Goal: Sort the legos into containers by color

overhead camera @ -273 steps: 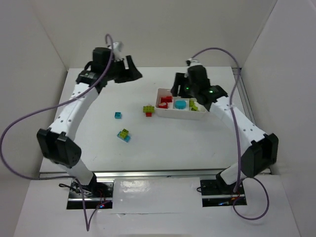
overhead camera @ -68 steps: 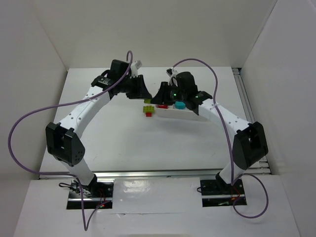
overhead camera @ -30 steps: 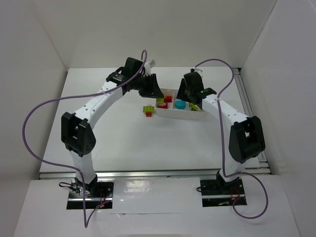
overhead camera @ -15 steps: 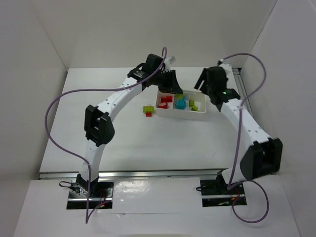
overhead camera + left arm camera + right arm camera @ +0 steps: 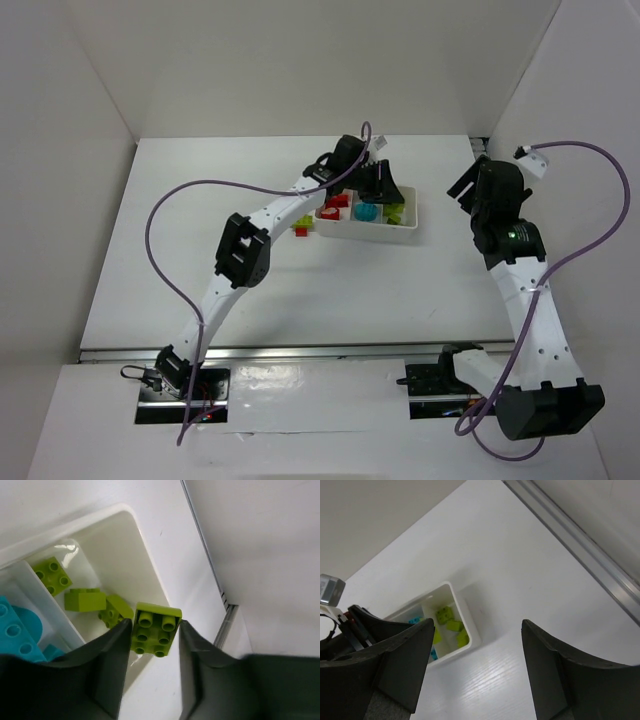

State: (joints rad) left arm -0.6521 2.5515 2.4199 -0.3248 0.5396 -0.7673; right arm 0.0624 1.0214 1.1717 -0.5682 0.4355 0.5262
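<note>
The left gripper [image 5: 152, 627] pinches one green brick [image 5: 159, 615] over the rim of the tray [image 5: 131, 516], at its end compartment, where three green bricks [image 5: 85, 600] lie. One green-and-red stack [image 5: 301, 225] sits on the table [image 5: 200, 250] just beside the tray. The right gripper [image 5: 478, 624] is spread, empty.

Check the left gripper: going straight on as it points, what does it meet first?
The left gripper would probably reach the tray's end compartment near its outer wall, the green brick in its fingers touching first. Depth is unclear.
</note>
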